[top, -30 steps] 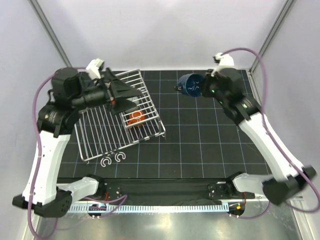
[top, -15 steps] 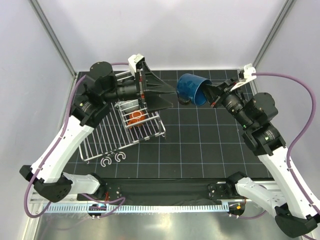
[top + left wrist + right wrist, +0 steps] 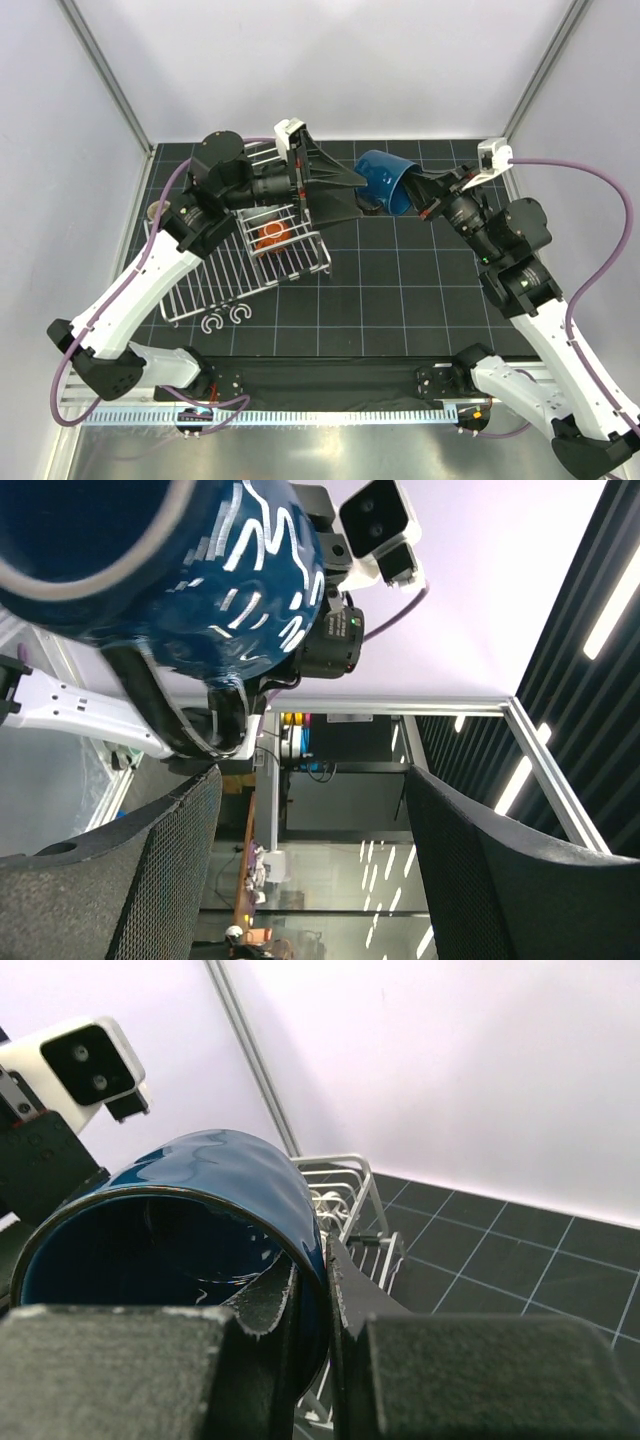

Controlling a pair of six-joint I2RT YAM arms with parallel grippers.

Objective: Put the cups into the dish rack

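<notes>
My right gripper (image 3: pixel 416 190) is shut on the rim of a dark blue cup (image 3: pixel 384 180) and holds it on its side in the air above the mat, one finger inside the cup and one outside (image 3: pixel 316 1272). The cup fills the lower left of the right wrist view (image 3: pixel 200 1200). My left gripper (image 3: pixel 358 197) is raised, open and empty, with its fingers pointing at the blue cup and close to its base; the cup shows above them (image 3: pixel 150 570). The dish rack (image 3: pixel 205 270) lies at the left. An orange-red cup (image 3: pixel 270 235) sits in its raised basket.
Two small white C-shaped hooks (image 3: pixel 225 319) lie on the black gridded mat just in front of the rack. A small tan round thing (image 3: pixel 156 211) shows at the rack's left edge, half hidden by the left arm. Frame posts stand at the far corners.
My right arm has lifted the blue cup off the far mat and carried it toward the middle. My left gripper has swung right from above the rack, up to the cup.
</notes>
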